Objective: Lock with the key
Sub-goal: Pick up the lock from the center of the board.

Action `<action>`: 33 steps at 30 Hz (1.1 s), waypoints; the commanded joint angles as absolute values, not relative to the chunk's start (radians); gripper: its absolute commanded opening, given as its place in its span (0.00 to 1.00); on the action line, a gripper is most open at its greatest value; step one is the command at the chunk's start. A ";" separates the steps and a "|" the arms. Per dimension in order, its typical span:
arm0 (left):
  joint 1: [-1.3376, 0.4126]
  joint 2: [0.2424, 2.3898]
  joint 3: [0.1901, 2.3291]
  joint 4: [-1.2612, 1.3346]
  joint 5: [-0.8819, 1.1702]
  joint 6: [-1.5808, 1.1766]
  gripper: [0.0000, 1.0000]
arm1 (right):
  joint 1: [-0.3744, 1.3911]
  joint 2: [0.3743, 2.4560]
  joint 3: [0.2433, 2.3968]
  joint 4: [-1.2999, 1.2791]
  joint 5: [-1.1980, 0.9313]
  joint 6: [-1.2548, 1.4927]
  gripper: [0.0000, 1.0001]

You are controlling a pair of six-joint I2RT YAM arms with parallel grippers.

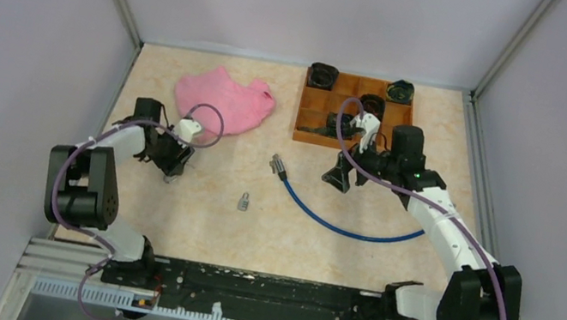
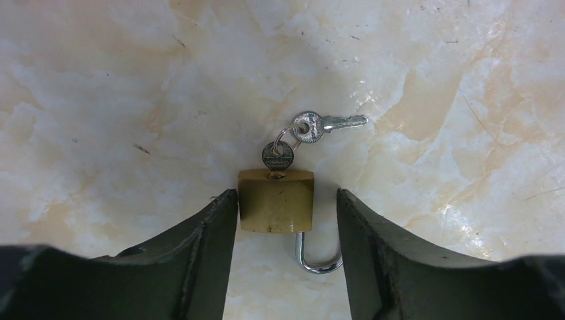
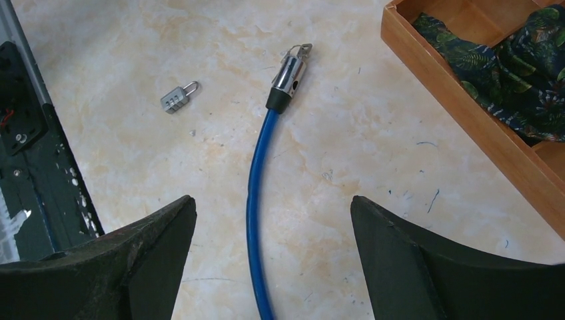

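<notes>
A brass padlock (image 2: 276, 200) lies flat on the marble table. Its steel shackle (image 2: 318, 260) stands out to one side, free of the body. One key (image 2: 278, 156) sits in the keyhole and a second key (image 2: 330, 124) hangs from the same ring. My left gripper (image 2: 286, 203) is open with a finger on each side of the padlock body; the left finger is at its edge and the right finger stands apart. In the top view the left gripper (image 1: 173, 162) is low at the table's left. My right gripper (image 1: 339, 178) is open and empty above a blue cable.
A blue cable lock (image 3: 255, 200) with a metal head (image 3: 288, 75) curves across the table's middle. A small grey combination padlock (image 3: 178, 97) lies near it. A pink cloth (image 1: 225, 100) lies at the back left. A wooden compartment tray (image 1: 310, 137) with dark cloths stands at the back right.
</notes>
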State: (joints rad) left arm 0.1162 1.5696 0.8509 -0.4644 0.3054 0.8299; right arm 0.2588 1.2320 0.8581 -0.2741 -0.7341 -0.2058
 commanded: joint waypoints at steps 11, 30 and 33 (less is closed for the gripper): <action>0.089 1.445 0.849 -0.517 0.495 0.883 0.07 | 0.248 1.121 0.772 -0.005 -0.680 -0.123 0.85; -0.558 1.377 1.341 -0.673 0.485 0.876 0.00 | 0.426 1.412 0.984 0.365 -0.854 0.396 0.76; -0.619 1.381 1.342 -0.651 0.446 0.871 0.00 | 0.440 1.456 1.001 0.419 -0.854 0.496 0.74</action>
